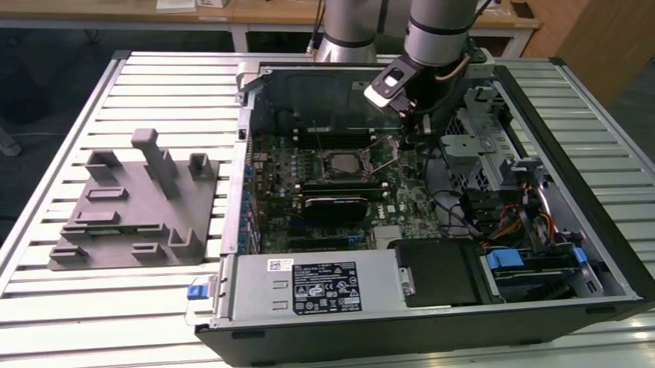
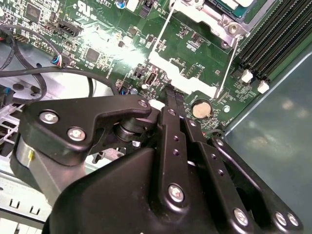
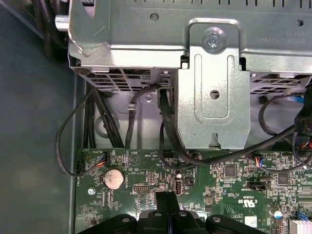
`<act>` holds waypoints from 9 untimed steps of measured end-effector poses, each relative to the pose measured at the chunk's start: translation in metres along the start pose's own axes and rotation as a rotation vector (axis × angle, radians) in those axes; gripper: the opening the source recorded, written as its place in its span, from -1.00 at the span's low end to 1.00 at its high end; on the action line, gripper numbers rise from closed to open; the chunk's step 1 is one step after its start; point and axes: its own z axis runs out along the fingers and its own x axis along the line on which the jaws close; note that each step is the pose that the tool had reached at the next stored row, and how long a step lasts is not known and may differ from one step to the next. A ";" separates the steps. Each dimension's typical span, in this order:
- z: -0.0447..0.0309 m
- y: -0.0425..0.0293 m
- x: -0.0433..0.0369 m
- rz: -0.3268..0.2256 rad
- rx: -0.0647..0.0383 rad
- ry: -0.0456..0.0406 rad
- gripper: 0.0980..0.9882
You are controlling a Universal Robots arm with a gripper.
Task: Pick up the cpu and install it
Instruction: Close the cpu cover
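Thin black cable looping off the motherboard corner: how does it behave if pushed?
Black cable likely floppy: it hangs in a slack loop. Probably light, it is thin. Its end plugs into the motherboard, so it may tug, not slide free.

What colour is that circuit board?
The circuit board is green; the first wrist view shows it best.

Silver-grey tubular arm (image 1: pixel 438 44), black jointed claw (image 2: pixel 173 97), silver screw heads (image 2: pixel 176 192)
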 end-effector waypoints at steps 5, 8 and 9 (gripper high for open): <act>0.0007 -0.0013 0.0000 0.000 0.000 0.0006 -0.98; 0.0006 -0.0046 0.0001 0.000 0.000 0.0008 -0.98; 0.0006 -0.0059 0.0001 0.000 0.000 0.0008 -0.98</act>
